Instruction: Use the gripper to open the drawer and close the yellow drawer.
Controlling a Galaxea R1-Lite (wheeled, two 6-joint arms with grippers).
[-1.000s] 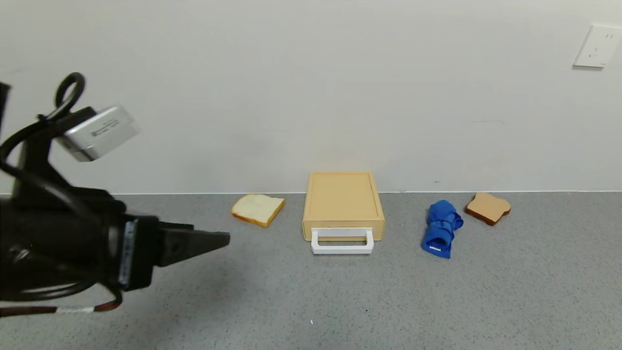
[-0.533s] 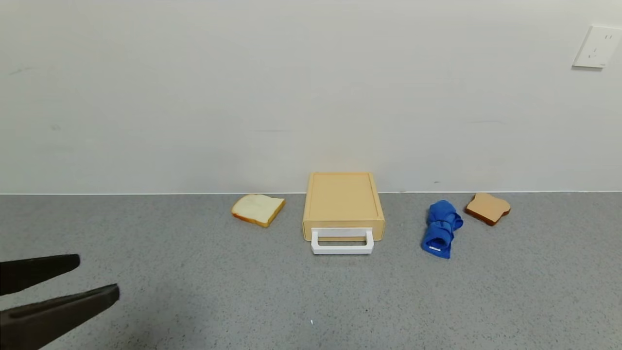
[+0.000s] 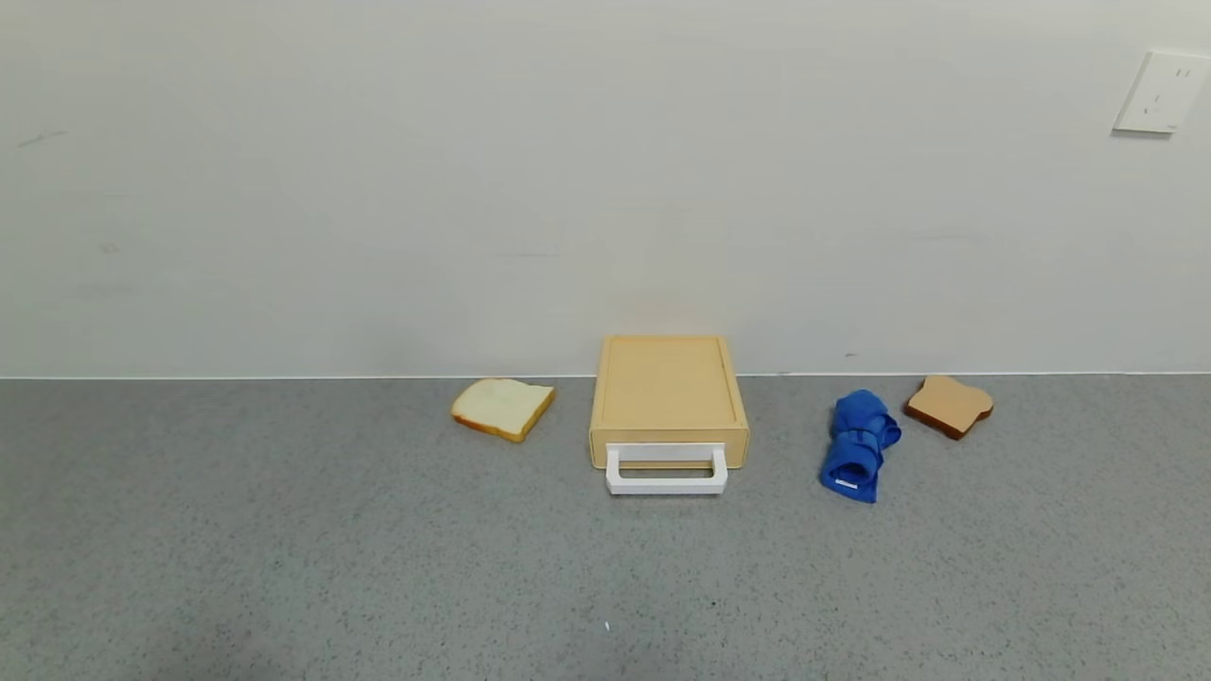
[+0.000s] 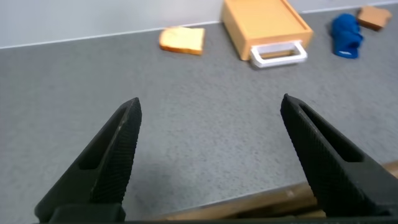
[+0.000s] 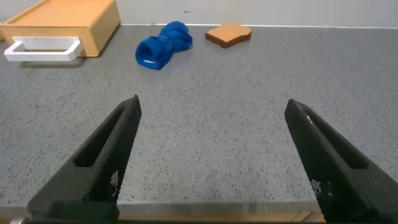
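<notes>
The pale yellow-tan drawer (image 3: 668,392) stands against the back wall, shut, its white loop handle (image 3: 666,471) facing me. It also shows in the left wrist view (image 4: 264,23) and the right wrist view (image 5: 65,25). Neither gripper shows in the head view. My left gripper (image 4: 211,106) is open and empty over the table's front edge, far from the drawer. My right gripper (image 5: 212,106) is open and empty near the front edge too.
A pale bread slice (image 3: 501,408) lies left of the drawer. A rolled blue cloth (image 3: 859,443) and a brown bread slice (image 3: 949,405) lie to its right. A wall socket (image 3: 1160,91) is at the upper right. The grey counter (image 3: 378,567) stretches in front.
My left gripper has drawn back from the left of the head view, down and out of sight, and has opened. The drawer and other things have not moved.
</notes>
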